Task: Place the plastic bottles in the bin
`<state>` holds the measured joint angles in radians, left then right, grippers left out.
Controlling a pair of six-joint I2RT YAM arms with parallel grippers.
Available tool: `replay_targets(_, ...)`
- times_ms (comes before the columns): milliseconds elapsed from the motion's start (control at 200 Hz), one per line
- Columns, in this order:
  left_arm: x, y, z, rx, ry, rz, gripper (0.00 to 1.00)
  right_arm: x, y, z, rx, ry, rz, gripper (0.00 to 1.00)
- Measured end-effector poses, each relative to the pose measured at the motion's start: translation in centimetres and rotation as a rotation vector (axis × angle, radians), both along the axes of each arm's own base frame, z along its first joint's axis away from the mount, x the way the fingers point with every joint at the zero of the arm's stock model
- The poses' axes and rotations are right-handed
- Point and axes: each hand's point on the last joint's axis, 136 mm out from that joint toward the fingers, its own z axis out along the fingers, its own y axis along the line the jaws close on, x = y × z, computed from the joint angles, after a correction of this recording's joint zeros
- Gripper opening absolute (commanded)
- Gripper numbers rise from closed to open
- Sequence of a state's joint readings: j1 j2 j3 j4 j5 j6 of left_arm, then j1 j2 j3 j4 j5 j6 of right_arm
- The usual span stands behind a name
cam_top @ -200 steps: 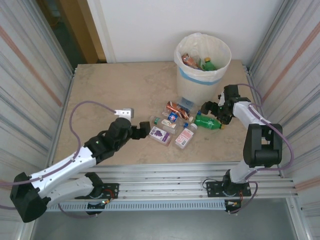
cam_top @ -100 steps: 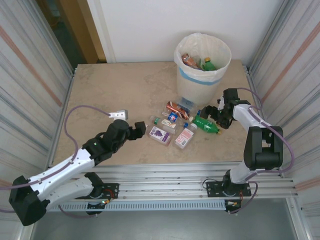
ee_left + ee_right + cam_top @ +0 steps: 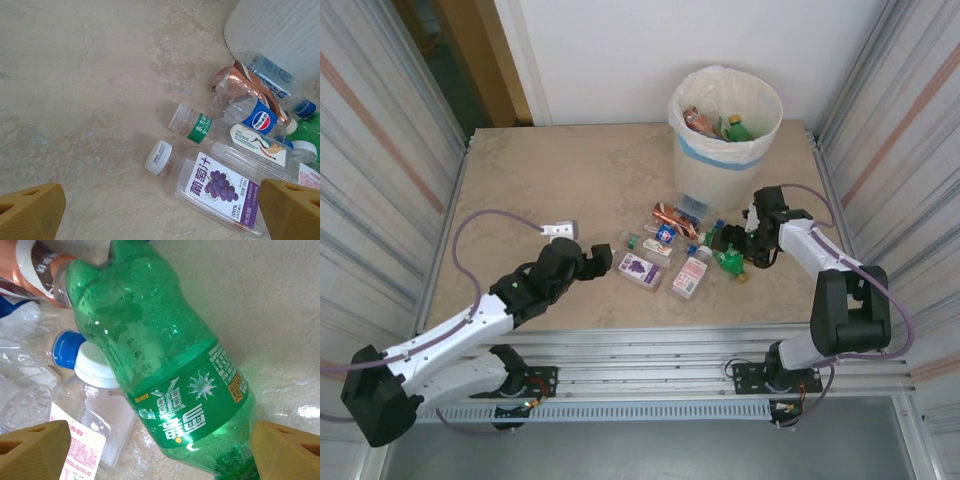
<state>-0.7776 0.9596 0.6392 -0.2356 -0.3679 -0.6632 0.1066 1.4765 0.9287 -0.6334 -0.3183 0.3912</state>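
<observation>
Partly done. Inside the tall round white bin with pale blue band and cream bag liner (image 3: 705, 165): several bottles already, among them a green-capped bottle (image 3: 735, 127). Left on the beige stone-look table (image 3: 550, 180), just in front of the bin: a cluster of small plastic bottles (image 3: 670, 245), perhaps seven. Includes a clear flat grape bottle with purple label (image 3: 215, 187) and a translucent green bottle with green label (image 3: 165, 370).

Right gripper (image 3: 160, 450): fingers apart, straddling the green bottle's lower body, no firm clamp visible. Left gripper (image 3: 161, 212): spread wide, empty, hovering well above the table just beside the grape bottle.

Versus a second ago: right gripper now further left, over the green bottle rather than beside it. Green bottle nudged and turned on the table. Left arm drawn back a touch.
</observation>
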Motion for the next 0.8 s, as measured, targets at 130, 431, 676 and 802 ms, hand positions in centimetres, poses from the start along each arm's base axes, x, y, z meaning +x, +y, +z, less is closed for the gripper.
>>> replay_targets(130,0.0,0.0,-0.1,-0.003,0.004,0.0,0.99,0.0,-0.2,-0.1,-0.008,0.001,-0.011,0.87)
replay_targets(431,-0.1,0.0,-0.2,-0.014,0.015,0.007,0.99,1.1,-0.3,-2.0,-0.025,0.049,-0.027,0.81)
replay_targets(676,-0.1,0.0,-0.2,-0.015,0.016,0.008,0.99,3.3,-0.8,-2.6,-0.029,0.034,-0.049,0.78)
replay_targets(802,-0.1,0.0,-0.2,-0.018,0.017,0.009,0.99,4.1,-1.2,-3.4,-0.028,0.04,-0.066,0.77)
